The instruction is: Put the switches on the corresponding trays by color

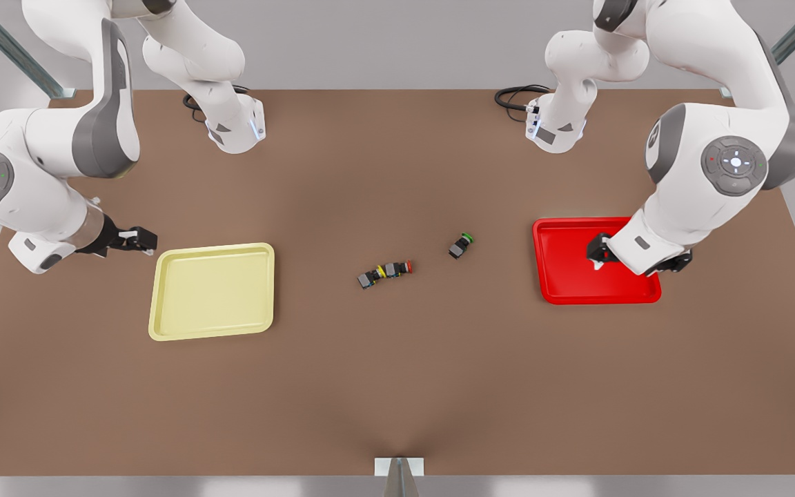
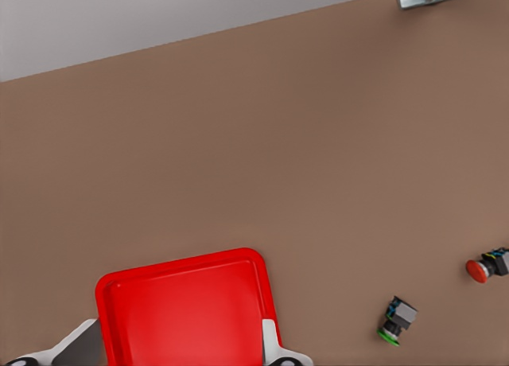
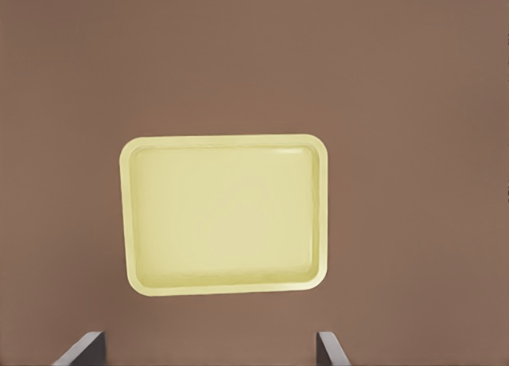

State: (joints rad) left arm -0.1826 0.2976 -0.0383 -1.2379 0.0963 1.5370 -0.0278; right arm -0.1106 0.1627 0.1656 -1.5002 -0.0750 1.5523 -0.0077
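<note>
Brown desk (image 1: 397, 386) carries everything, and nothing is sorted yet. On it, the pale yellow tray (image 1: 212, 291) lies toward the front view's left and the red tray (image 1: 563, 276) toward the front view's right, both bare.

My right fingers (image 1: 136, 239) hang just beside the yellow tray's outer edge; in my right wrist view the two tips (image 3: 79, 352) stand wide apart with nothing between them. My left fingers (image 1: 597, 250) hover over the red tray, and in my left wrist view the tips (image 2: 270, 342) straddle its near rim (image 2: 187, 264), also spread and carrying nothing.

Smallest come the switches, all lying on the desk between the trays. The yellow switch (image 1: 370, 276) and the red switch (image 1: 399, 268) lie end to end, seemingly touching; the green switch (image 1: 461, 245) lies apart, nearer the red tray.

My worry is that touching pair. Closing on one could nudge or drag its neighbour, or pinch both together, and the wrong colour would ride into a tray. The bodies are tiny and lie on their sides, so a slightly off-centre squeeze may roll one away. The green switch has no tray of its colour, so picking it up by mistake would misplace it.
</note>
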